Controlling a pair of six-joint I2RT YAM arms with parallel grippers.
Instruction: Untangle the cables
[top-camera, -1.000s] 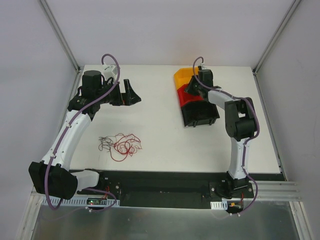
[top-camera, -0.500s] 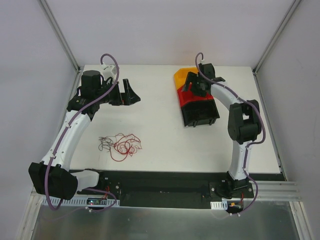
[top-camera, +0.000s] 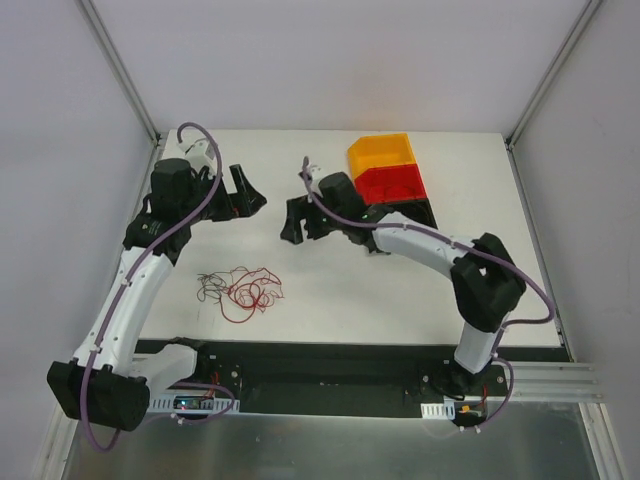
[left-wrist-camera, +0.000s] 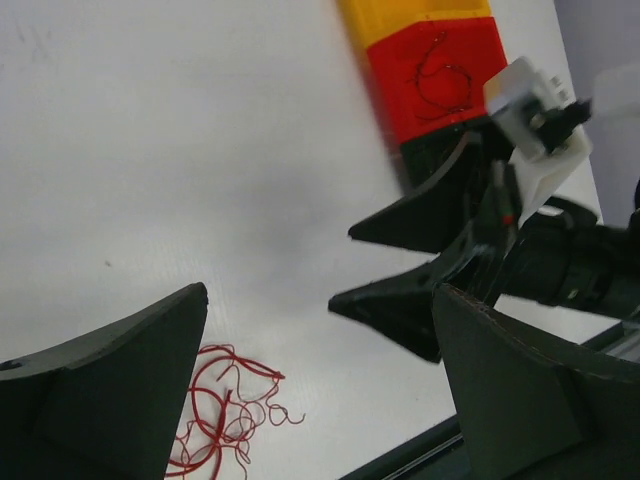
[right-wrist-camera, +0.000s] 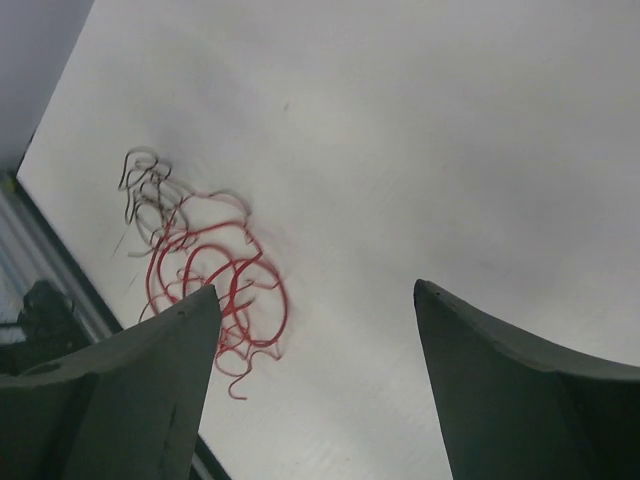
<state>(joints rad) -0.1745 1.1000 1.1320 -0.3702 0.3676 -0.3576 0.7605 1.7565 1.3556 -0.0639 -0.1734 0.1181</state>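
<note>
I see both arms held above the worktop (top-camera: 340, 290), and neither carries anything. The left pincer (top-camera: 245, 190) sits in the upper left of the top view, fingers spread wide and released, with bare surface showing between them in its wrist view. The right pincer (top-camera: 298, 220) is near the upper middle of the frame, close to the left one but apart from it. It is also released, its two fingers parted and nothing between them.

The cables (top-camera: 243, 290) lie in a loose tangle on the worktop in the lower left of the top view, near the front edge and well apart from both pincers. Most of the loops are red, with a thinner, darker curl at the left end of the heap.

An orange bin (top-camera: 380, 152), a red bin (top-camera: 392, 183) and a black bin (top-camera: 418, 212) stand in a row at the upper right. In the left wrist view I make out one thin dark wire (left-wrist-camera: 440, 85) lying inside the red bin.
</note>
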